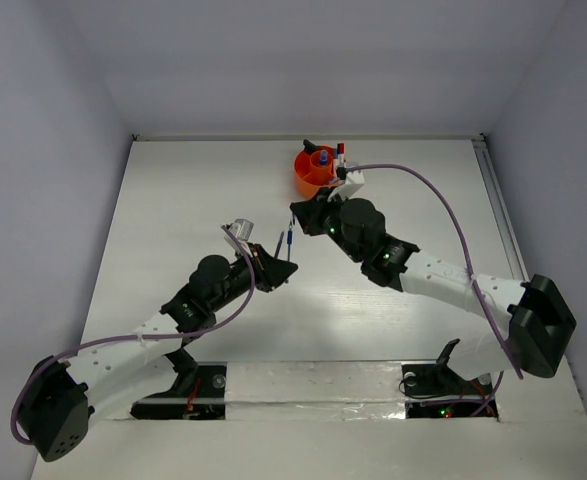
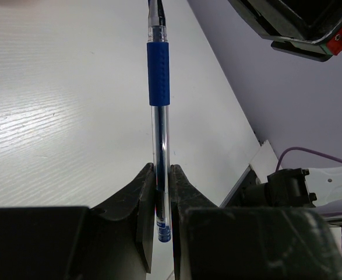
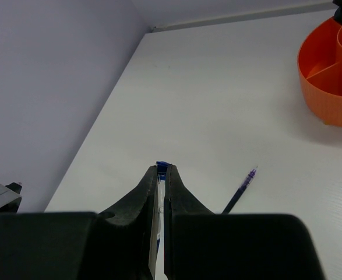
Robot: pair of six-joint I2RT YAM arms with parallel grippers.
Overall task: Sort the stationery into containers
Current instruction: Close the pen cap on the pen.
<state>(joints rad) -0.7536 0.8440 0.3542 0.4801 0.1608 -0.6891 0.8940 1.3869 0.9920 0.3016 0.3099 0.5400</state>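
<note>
Table (image 1: 193, 200): orange tub (image 1: 303, 182) is placed at far centre. Left gripper (image 2: 162, 169) is clamped on blue-grip pen (image 2: 158, 76), short of the tub. Right gripper (image 3: 162, 171) is closed on thin clear blue-ended item (image 3: 162, 165), unidentified.

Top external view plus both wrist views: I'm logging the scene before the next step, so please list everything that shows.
orange tub: one, bright orange, divided inside, far middle of the table.
blue-capped item: one, standing in the tub; too small to name.
red-tipped pen: one, pale with a red end, at the tub's right rim.
blue-grip pen: one, clear barrel with a blue grip, held off the table between the arms.
clear blue-ended piece: one, pinched at mid-table; I cannot tell what it is.
table: one, white.
left gripper: fingers shut on the blue-grip pen's back end.
right gripper: fingers shut on the clear blue-ended piece.
</note>
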